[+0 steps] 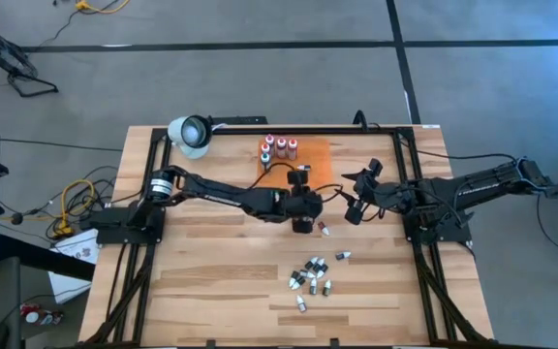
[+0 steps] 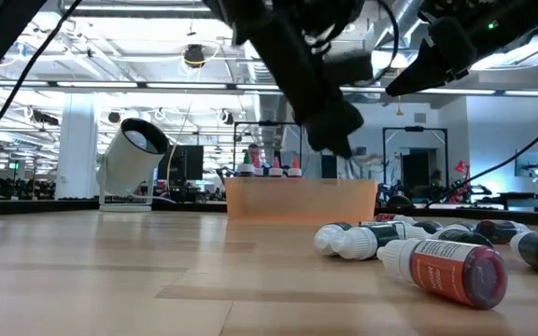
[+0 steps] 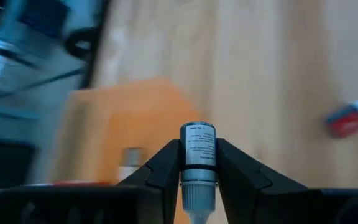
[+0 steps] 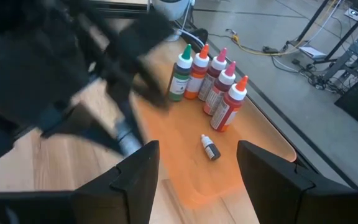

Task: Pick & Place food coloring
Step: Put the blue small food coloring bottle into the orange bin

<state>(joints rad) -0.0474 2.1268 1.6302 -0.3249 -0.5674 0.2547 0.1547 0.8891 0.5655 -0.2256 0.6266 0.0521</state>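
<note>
One dropper (image 3: 197, 152) in left tool (image 3: 197, 180), cap-inward.

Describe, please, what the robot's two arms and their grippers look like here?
Both arms are dark, slim and jointed. The left arm has a silvery ring at its base joint and a black cable looping near its wrist. The left gripper has two black, wedge-shaped fingers that taper toward the tips. The right gripper has broad, black, angular fingers, and the right arm carries dark cabling along its length.

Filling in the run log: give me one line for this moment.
left gripper: shut on small dropper bottle, above table | right gripper: open, waiting to the right of orange mat | upright bottles on mat
</note>
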